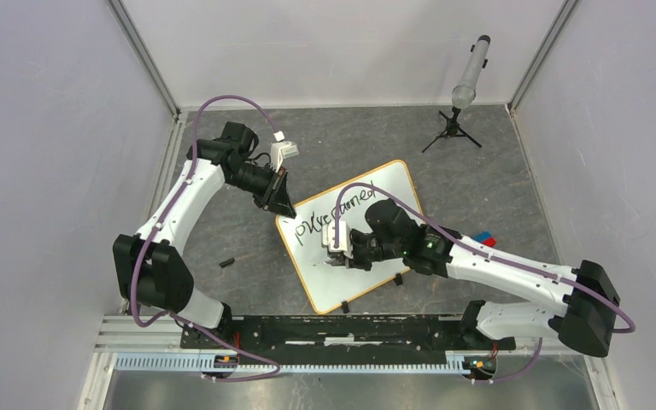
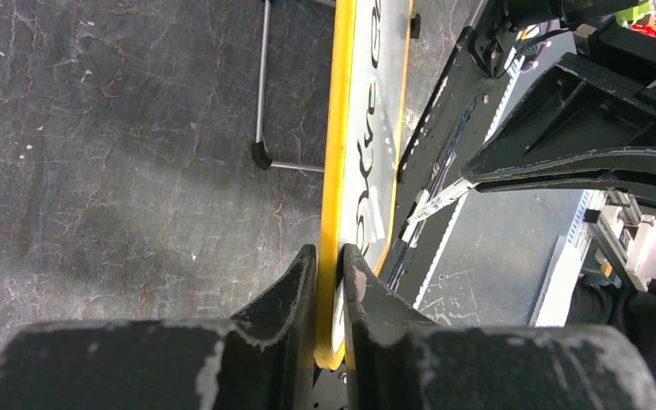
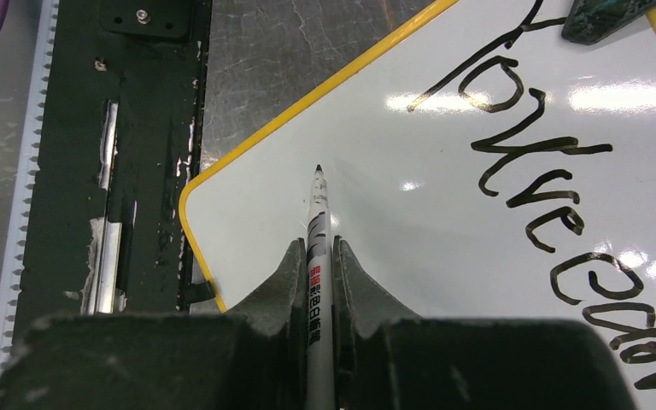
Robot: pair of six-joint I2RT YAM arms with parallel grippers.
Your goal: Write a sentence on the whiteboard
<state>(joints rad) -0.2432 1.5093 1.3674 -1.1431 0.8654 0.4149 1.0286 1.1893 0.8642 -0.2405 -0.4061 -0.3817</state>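
The whiteboard [image 1: 312,278] lies at a slant on the table, white with a thin yellow frame [image 2: 337,128]. The sentence [image 1: 342,207] is a black scrawl across its upper half, reading roughly "You've earned" [image 3: 547,196]. My left gripper [image 2: 330,256] is shut on the whiteboard's frame at the far-left corner [image 1: 284,209]. My right gripper [image 3: 316,248] is shut on a white marker [image 3: 318,226], which points at blank board [image 3: 376,222] below the writing. I cannot tell whether the marker tip touches the board. The right gripper [image 1: 335,249] hovers over the board's middle.
A grey cylinder on a small black tripod [image 1: 453,128] stands at the back right. A small black cap [image 1: 226,262] lies left of the board. Red and blue blocks [image 1: 484,240] sit beside the right arm. A black rail [image 1: 350,329] runs along the near edge.
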